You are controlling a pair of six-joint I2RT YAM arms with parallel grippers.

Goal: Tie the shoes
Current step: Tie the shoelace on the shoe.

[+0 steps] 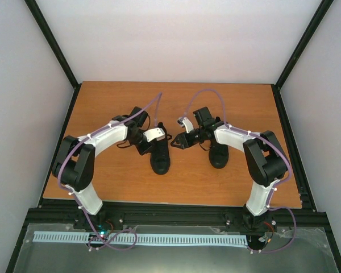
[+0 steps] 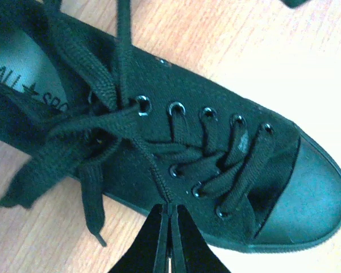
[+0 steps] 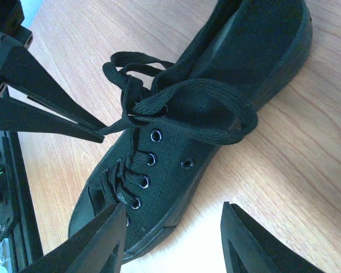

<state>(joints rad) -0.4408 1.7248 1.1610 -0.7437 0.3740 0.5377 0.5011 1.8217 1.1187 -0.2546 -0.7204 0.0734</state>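
Tightly shut, left gripper [image 2: 169, 219] pinches loose lace [image 2: 153, 173] of black sneaker [image 2: 298, 193] on wooden table [image 1: 131, 185]; right gripper [image 3: 173, 207] hangs spread above. Risk: thin lace slips free, or tug drags light sneaker sideways.

left shoe [image 2: 216, 153] heel: cut off at the left wrist view's edge
right shoe [image 1: 218, 154] rear: hidden under the right arm [image 1: 233, 136]
laces [image 2: 96, 91], top view: too small to trace

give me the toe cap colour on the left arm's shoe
Black: the toe cap shows best in the left wrist view.
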